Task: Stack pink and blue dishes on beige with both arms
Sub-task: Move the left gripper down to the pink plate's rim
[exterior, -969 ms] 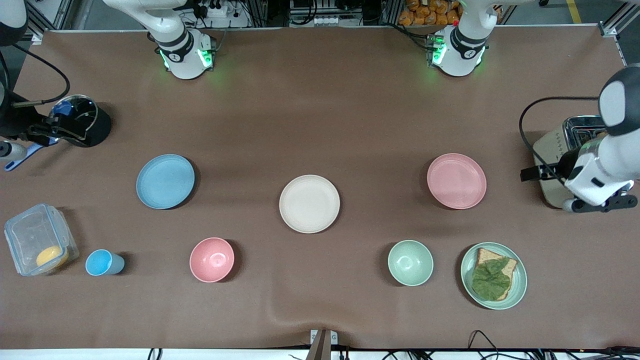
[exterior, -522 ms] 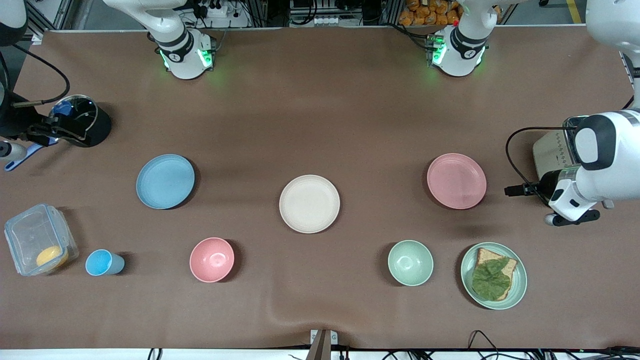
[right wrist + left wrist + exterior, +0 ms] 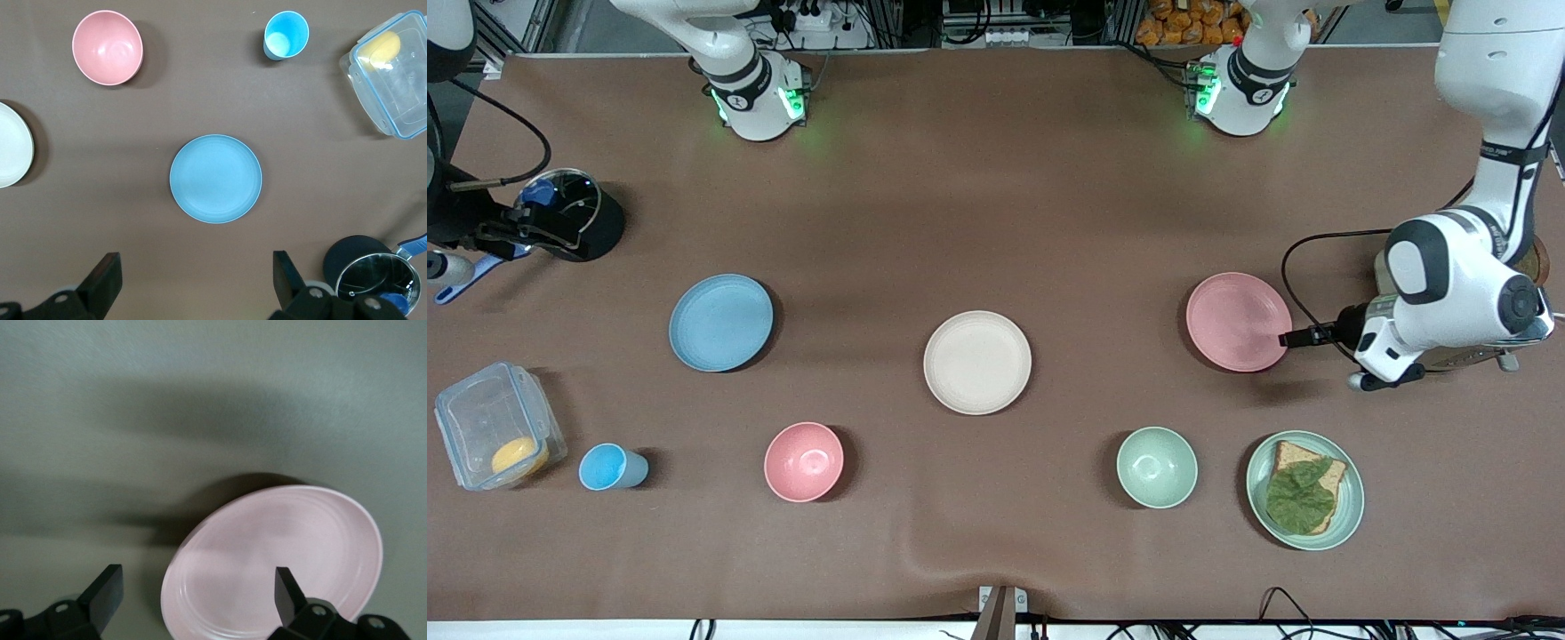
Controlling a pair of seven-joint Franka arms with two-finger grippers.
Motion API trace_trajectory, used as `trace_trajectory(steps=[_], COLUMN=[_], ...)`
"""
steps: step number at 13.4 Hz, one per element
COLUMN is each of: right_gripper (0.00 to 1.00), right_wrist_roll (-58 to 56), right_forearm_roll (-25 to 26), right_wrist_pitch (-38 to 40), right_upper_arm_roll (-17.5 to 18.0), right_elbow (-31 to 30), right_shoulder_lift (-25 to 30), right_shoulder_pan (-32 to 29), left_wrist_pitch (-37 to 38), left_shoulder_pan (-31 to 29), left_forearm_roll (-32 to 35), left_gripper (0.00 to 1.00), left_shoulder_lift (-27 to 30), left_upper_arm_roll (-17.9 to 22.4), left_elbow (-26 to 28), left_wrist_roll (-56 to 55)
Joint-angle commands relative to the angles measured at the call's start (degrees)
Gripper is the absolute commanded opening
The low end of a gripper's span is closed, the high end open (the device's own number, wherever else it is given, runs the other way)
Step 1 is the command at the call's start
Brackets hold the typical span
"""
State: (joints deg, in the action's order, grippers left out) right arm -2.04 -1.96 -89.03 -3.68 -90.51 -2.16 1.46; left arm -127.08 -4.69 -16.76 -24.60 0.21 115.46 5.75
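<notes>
Reaching in low from its own end of the worktop (image 3: 996, 178), the left tool (image 3: 193, 597) sits just beside the pink plate (image 3: 1238, 321), jaws wide apart and holding nothing; the wrist view shows the plate's rim lying between the two fingers (image 3: 288, 590). The right tool (image 3: 193, 280) hangs high over the blue plate (image 3: 720, 322), also fully open and empty, and looks to be waiting. The beige plate (image 3: 977, 362) lies between the two coloured ones, bare, so neither stacking step is done yet.

The main risk appears to be the low, thin rim. If the left tool comes in too flat, a finger could shove the pink plate toward the beige one instead of sliding under its edge. A shallow pinch on the rim alone would probably let the plate tilt or slip out on the lift. The green bowl (image 3: 1157, 467) and the bread plate (image 3: 1304, 490) lie nearer the front camera, close enough that a sliding plate could knock them. Moving both arms to the beige plate together could make them collide.
</notes>
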Motion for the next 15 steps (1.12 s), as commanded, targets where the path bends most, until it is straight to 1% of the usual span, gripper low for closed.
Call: trace_trajectory(steps=[1, 2, 3, 4, 5, 7, 10, 11, 15], right_gripper=[1.0, 1.0, 1.0, 1.0, 1.0, 1.0, 1.0, 1.0, 1.0], right_wrist_roll=[0.5, 0.5, 0.5, 0.5, 0.5, 0.5, 0.5, 0.5, 0.5], right_forearm_roll=[0.8, 0.8, 0.9, 0.8, 0.9, 0.8, 0.9, 0.9, 0.8], right_wrist_pitch=[0.6, 0.6, 0.6, 0.6, 0.6, 0.6, 0.7, 0.7, 0.7], right_upper_arm_roll=[0.1, 0.1, 0.2, 0.2, 0.2, 0.1, 0.1, 0.1, 0.1], right_elbow=[0.6, 0.7, 0.7, 0.7, 0.6, 0.6, 0.6, 0.6, 0.6], right_shoulder_lift=[-0.2, -0.2, -0.2, -0.2, -0.2, -0.2, -0.3, -0.6, -0.6], right_shoulder_pan=[-0.2, -0.3, -0.3, -0.3, -0.3, -0.3, -0.3, -0.2, -0.3], left_wrist_pitch=[-1.7, -1.8, -1.7, -1.8, -1.8, -1.8, -1.8, -1.8, -0.9], left_shoulder_pan=[-0.5, -1.1, -1.2, -1.2, -1.3, -1.7, -1.7, -1.4, -1.4], left_forearm_roll=[-1.5, -1.5, -1.5, -1.5, -1.5, -1.5, -1.5, -1.4, -0.8], left_gripper=[1.0, 1.0, 0.97, 0.91, 0.82, 0.56, 0.1, 0.0, 0.0], left_shoulder_lift=[-0.9, -1.3, -1.7, -1.8, -1.9, -3.1, -3.6, -4.0, -3.2], left_upper_arm_roll=[-0.1, -0.1, -0.1, -0.1, -0.1, -0.1, -0.1, 0.0, -0.1], left_elbow=[1.4, 1.5, 1.8, 2.0, 2.1, 2.1, 2.1, 2.0, 1.0], left_wrist_roll=[5.0, 5.3, 5.7, 6.6, 8.2, 9.9, 10.2, 10.2, 10.5])
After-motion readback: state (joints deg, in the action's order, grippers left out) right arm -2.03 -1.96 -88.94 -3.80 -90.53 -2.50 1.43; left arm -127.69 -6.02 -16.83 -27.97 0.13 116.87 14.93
